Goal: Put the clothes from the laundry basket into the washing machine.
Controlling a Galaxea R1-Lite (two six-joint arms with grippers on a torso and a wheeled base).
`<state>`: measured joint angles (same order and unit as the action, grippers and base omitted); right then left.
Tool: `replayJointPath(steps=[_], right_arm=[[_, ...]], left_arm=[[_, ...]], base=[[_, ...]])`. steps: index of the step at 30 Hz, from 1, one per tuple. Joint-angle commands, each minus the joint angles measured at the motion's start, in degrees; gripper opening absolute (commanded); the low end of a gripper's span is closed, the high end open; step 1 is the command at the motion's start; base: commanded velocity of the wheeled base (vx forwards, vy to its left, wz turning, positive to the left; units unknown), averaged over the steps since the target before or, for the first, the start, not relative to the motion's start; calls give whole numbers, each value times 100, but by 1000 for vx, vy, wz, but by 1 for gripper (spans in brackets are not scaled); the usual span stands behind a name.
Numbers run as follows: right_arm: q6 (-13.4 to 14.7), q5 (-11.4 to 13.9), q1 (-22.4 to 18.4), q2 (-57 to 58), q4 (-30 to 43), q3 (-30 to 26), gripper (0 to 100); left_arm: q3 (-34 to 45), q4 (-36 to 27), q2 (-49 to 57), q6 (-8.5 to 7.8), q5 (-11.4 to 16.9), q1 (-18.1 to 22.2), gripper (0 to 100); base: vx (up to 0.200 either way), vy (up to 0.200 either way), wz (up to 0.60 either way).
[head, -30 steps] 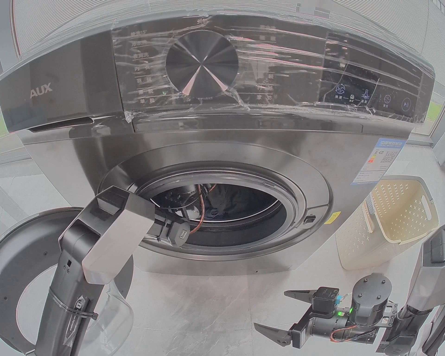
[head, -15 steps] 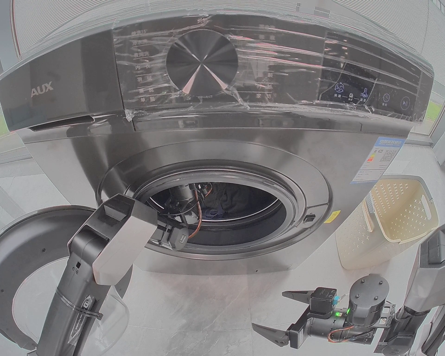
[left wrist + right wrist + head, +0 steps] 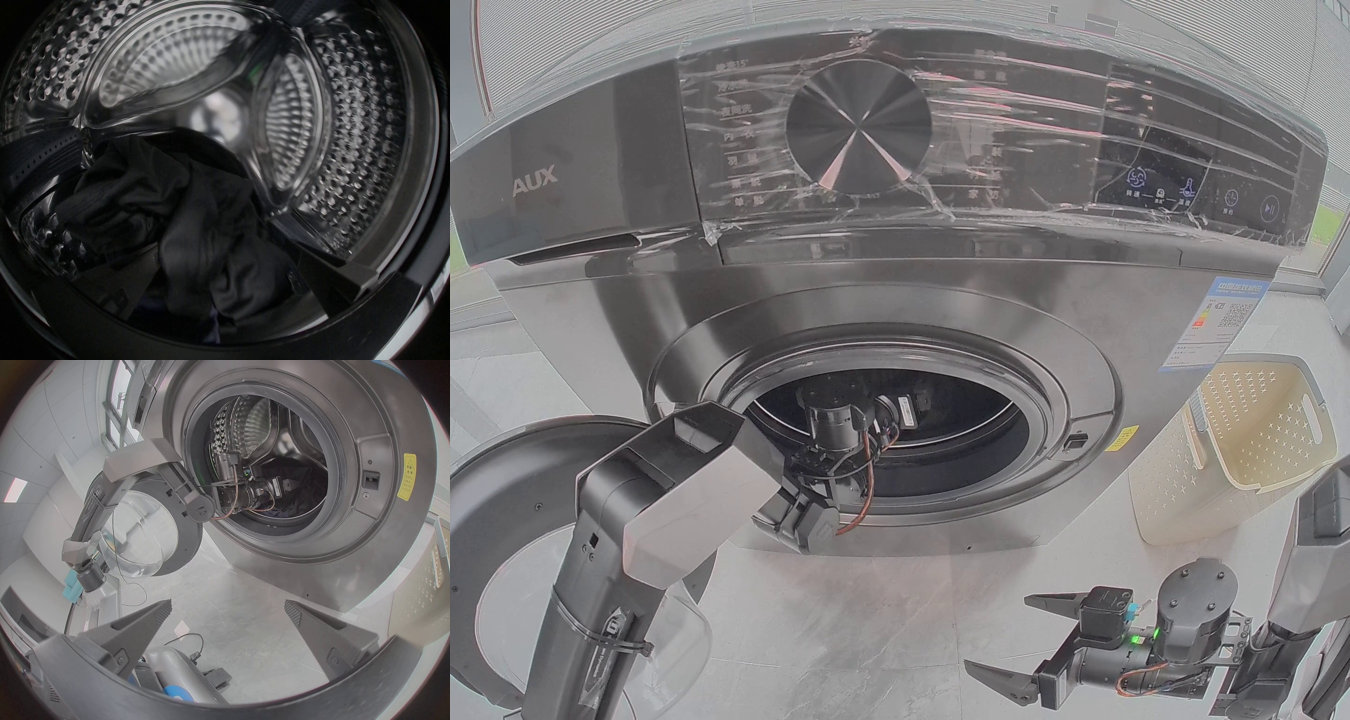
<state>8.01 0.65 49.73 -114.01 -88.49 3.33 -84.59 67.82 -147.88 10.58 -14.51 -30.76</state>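
The left pincer (image 3: 220,246), wide and empty inside the drum (image 3: 365,117), could snag the clothes (image 3: 187,220) or strike the rim on pulling out.

Head view: mounted high, facing forward and down at the front of the washing machine (image 3: 1012,309) from close range, with the laundry basket (image 3: 1256,441) at its right edge.

Left wrist view: set at the door opening, facing into the drum (image 3: 356,117), very near the dark clothes (image 3: 197,225).

Right wrist view: low above the floor (image 3: 234,580), facing forward and down past the right claw (image 3: 227,603), with the opening in the upper part of the view, farther off.

Head and right wrist views share the opening and the left arm (image 3: 666,497). Both wrist views share the drum interior.
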Motion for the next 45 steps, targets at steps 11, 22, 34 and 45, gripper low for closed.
replayJointPath(steps=[11, 22, 34, 45], right_arm=[[-1, 6, -7, 63, 7, -271, 100], [-10, -12, -103, 616, 7, -333, 100], [-1, -214, -622, 2295, 122, -333, 100], [-115, -486, -1888, 4923, 2908, -333, 100]], left_arm=[[2676, 944, 1236, -434, 343, -809, 100], [4785, 1726, 2589, -540, 247, -1231, 100], [7114, 2148, 4813, -232, 247, -1547, 100], [8354, 2113, 6281, -355, 97, -1046, 100]], base=[[0, 0, 0], [0, 0, 0], [0, 0, 0], [0, 0, 0]])
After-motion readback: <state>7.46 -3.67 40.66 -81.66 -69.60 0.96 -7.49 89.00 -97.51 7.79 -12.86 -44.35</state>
